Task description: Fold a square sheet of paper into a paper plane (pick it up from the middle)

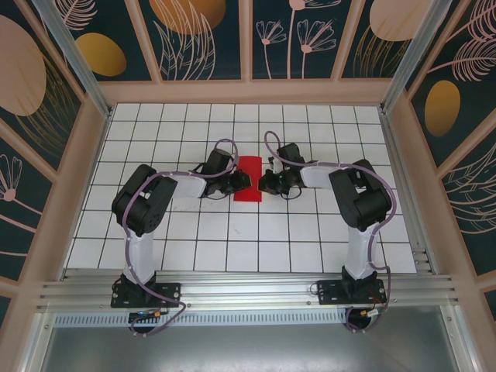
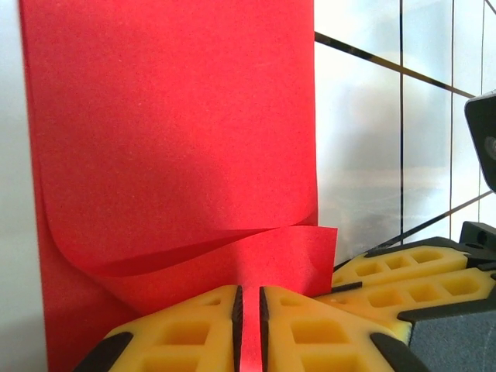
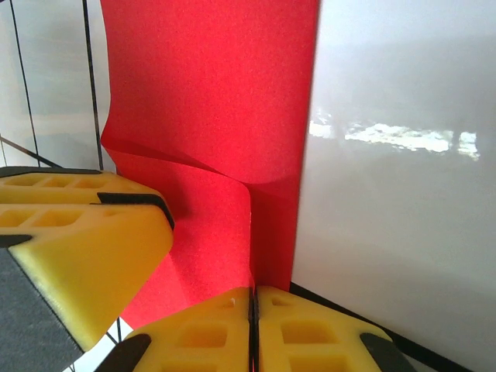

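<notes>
At the centre of the white gridded tabletop [image 1: 194, 232], the red sheet of paper [image 1: 249, 177] lies as a narrow strip running away from the arms, right between the two grippers. The left gripper [image 2: 249, 301] has its yellow fingers slightly open at a lifted, curling edge. The right gripper [image 3: 253, 301] is clamped on the opposite edge, which bows up. Dark wall panels [image 1: 194, 35] with leaf drawings ring the table, and an aluminium rail [image 1: 248, 288] runs along the near side.

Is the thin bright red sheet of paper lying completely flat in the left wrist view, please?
No, the red paper curls up at its near edge, by the left hand's slightly open fingers.
</notes>
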